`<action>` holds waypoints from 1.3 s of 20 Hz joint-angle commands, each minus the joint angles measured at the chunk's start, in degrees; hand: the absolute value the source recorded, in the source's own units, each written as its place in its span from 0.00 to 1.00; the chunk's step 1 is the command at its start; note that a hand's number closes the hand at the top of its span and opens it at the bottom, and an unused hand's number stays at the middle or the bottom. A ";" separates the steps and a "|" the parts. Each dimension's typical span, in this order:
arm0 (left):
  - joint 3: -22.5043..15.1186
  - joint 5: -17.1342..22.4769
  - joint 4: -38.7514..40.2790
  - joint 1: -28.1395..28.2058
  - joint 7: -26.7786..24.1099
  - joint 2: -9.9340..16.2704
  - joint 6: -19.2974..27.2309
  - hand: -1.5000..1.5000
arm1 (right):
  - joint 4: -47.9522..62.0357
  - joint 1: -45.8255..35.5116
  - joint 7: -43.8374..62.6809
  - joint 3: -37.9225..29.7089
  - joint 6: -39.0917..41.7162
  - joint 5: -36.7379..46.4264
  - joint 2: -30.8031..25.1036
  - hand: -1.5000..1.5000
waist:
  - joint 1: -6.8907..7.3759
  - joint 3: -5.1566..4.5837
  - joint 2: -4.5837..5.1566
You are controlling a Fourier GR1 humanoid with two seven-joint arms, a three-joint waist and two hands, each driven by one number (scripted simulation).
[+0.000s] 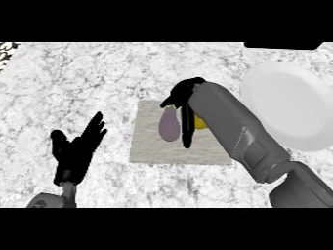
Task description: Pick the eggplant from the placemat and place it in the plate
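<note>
A purple eggplant (169,125) lies lengthwise on the beige placemat (151,149) in the middle of the counter. My right hand (182,94) is over its far end. The fingers curl down around that end, and one black digit (188,132) runs along the eggplant's right side, touching it. The eggplant still rests on the mat. The white plate (293,110) sits to the right of the mat, partly behind my right forearm. My left hand (77,145) rests open at the lower left, fingers up, away from the mat.
A small yellow object (200,122) shows on the mat between the eggplant and my right forearm, mostly hidden. A dark object (282,45) sits at the counter's far edge above the plate. The marble counter (68,78) stretches to the left.
</note>
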 commanded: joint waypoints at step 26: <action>4.52 0.08 1.31 6.56 1.78 -0.02 1.42 0.50 | -21.52 6.06 -14.11 5.87 -44.35 13.09 -3.51 1.00 | -11.14 0.19 -5.65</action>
